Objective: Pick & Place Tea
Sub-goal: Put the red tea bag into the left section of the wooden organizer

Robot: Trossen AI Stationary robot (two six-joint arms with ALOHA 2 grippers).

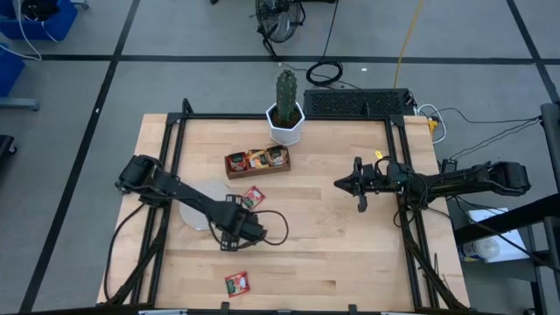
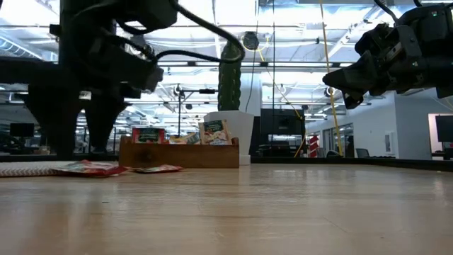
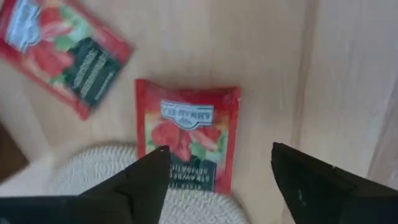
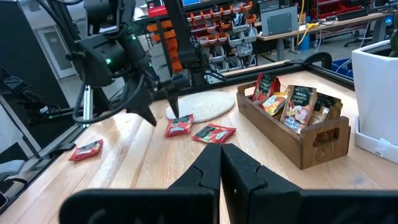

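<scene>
While I watch from above, the left gripper hangs near the table's middle, just toward seven o'clock of centre, jaws spread wide and holding nothing. Its wrist camera shows a red sachet lying flat between the two fingers, one end resting on the woven disc, the rest on bare wood. From the right wrist that sachet sits right under the fingertips at the disc's edge. A second red sachet lies just beside it, toward one o'clock of the gripper. A third lies alone at six o'clock, well apart and near the table's front edge.

The tray sits at twelve o'clock, with more sachets standing in its compartments (red-green, orange-yellow, and a pale one, as far as I can tell). The cactus pot stands just behind it.

The right gripper waits at three o'clock, above the wood, jaws pressed together and empty.
</scene>
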